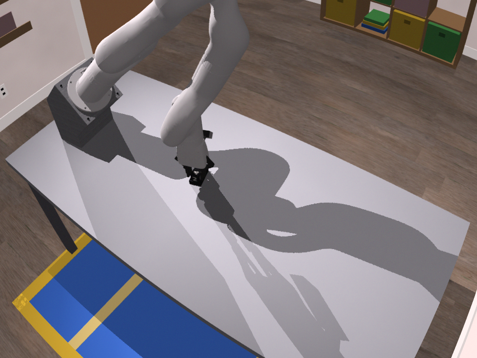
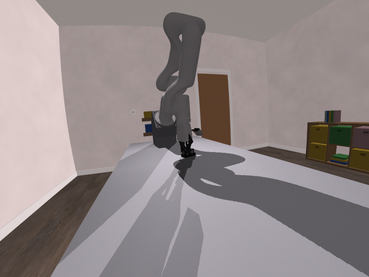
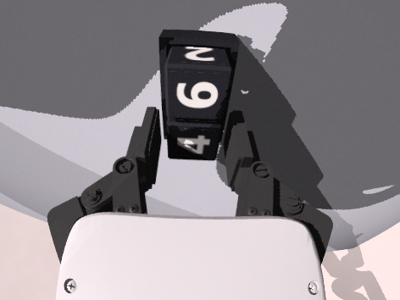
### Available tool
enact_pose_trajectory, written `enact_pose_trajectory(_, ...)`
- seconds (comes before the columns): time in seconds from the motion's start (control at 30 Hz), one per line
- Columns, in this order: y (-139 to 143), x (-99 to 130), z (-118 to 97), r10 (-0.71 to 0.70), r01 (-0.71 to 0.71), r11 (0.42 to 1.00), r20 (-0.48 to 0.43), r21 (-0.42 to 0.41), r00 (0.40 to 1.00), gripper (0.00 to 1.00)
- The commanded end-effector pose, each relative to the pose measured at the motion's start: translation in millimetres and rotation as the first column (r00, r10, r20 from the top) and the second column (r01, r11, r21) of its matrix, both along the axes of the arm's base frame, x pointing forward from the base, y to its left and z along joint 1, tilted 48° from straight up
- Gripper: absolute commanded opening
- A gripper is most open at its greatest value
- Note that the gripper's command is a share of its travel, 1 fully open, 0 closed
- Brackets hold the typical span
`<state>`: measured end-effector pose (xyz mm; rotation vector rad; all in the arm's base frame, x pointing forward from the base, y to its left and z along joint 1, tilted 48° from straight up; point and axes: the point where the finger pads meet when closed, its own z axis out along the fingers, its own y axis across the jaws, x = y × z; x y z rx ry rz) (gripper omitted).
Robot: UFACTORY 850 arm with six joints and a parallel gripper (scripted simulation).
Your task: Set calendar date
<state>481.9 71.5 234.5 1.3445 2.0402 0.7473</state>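
The small black tray [image 1: 195, 183] [image 2: 188, 155] [image 3: 199, 37] is on the table; its month name is not readable. In the wrist view a black cube [image 3: 174, 102] in it shows a sideways 6 or 9, with part of a 2 beyond. Closer to the fingers, a darker cube [image 3: 174, 153] shows a sideways 4. The top view shows a 2 on the visible side, the exterior view a 2 and a 0. My gripper [image 1: 198, 169] [image 2: 186, 146] [image 3: 193, 125] is open, its fingers on either side of the cubes with gaps. The cubes' undersides are hidden.
The robot's base [image 1: 65, 115] [image 2: 164, 135] stands at the far end of the table [image 1: 161, 215] [image 2: 253, 238]. The arm's shadow falls over the table and around the tray. Storage shelves [image 1: 356, 28] [image 2: 330, 144] stand beyond it on the floor.
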Motion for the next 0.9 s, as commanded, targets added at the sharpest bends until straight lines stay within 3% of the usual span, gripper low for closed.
enact_pose_trajectory(0.0, -1.8, -9.2, 9.1, 0.0, 0.0, 1.0, 0.001, 0.0, 1.0, 0.49)
enact_pose_trajectory(0.5, -10.5, -55.5, 52.2, 0.0, 0.0, 1.0, 0.001, 0.0, 1.0, 0.49)
enact_pose_trajectory(0.83, -11.9, -62.9, 59.1, 0.0, 0.0, 1.0, 0.001, 0.0, 1.0, 0.49)
enact_pose_trajectory(0.87, -11.9, -62.9, 59.1, 0.0, 0.0, 1.0, 0.001, 0.0, 1.0, 1.0)
